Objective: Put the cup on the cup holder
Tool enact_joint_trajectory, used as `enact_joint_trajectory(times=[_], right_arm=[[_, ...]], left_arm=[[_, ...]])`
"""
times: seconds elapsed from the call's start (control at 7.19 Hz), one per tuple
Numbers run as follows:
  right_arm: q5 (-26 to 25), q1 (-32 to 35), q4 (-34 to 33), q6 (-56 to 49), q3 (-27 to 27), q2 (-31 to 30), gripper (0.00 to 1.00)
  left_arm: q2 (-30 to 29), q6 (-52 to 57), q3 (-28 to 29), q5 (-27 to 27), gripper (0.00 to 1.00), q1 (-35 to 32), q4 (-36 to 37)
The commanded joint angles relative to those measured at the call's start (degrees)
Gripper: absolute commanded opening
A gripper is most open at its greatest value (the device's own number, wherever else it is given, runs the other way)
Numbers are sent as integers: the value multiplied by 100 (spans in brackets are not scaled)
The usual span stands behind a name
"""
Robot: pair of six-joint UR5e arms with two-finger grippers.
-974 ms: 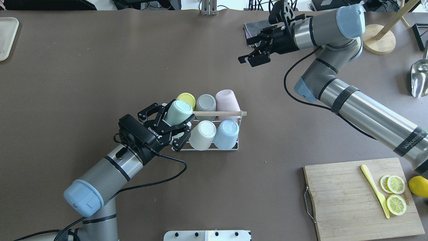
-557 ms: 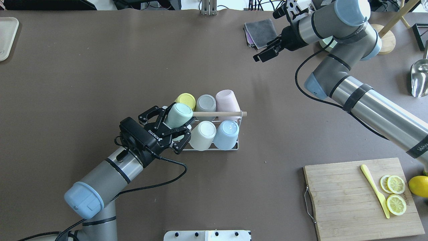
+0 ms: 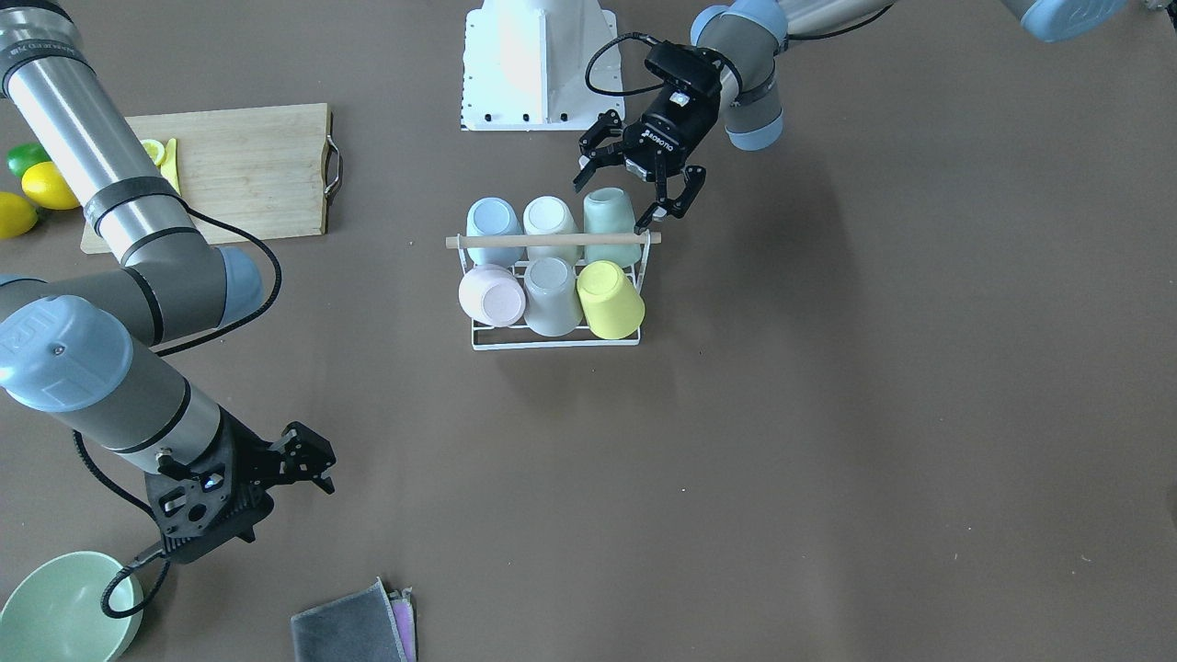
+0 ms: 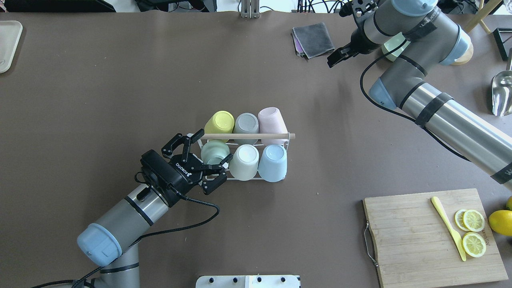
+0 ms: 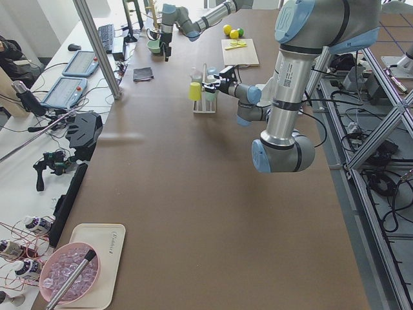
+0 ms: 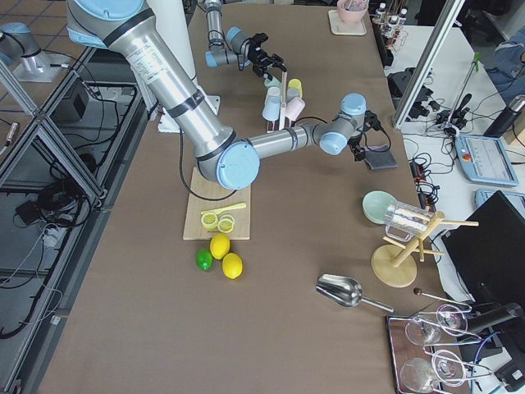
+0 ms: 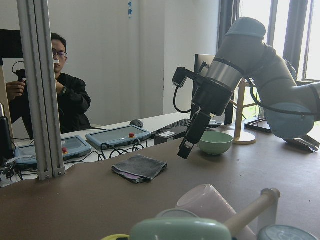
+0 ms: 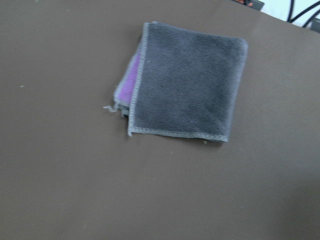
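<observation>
Mint-green, the cup sits mouth-down on the cup holder, at the robot-side row's left end; the holder's wooden rod runs side to side across the brown table. The left gripper is spread wide about the cup; the right gripper hangs by a grey cloth, its spread unclear.

The left arm reaches forward and low from its base, wrist nearly level, and the left gripper has its two fingers spread wide apart. The right arm stretches far out and folds back at the elbow, its wrist pointing the right gripper downward. I can't make out whether those fingers meet.
</observation>
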Motion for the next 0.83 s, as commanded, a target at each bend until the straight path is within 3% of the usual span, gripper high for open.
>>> enact_joint_trajectory(times=[0.0,0.28,0.42,0.7], right_arm=[[27,133,-824,77,327,-143,100],[686,598,-1045,87,1053,-983,100],[881,843,-1761,87,1554,-1232,100],[1050,1310,-3473,87,2608,-1697,100]], left_arm=[[-9,20,0,1,98,-115,-55],[-9,2,-341,-60,98,-369,6],[8,2,-517,-191,98,-571,181],[357,-59,-834,-1189,98,-1290,446]])
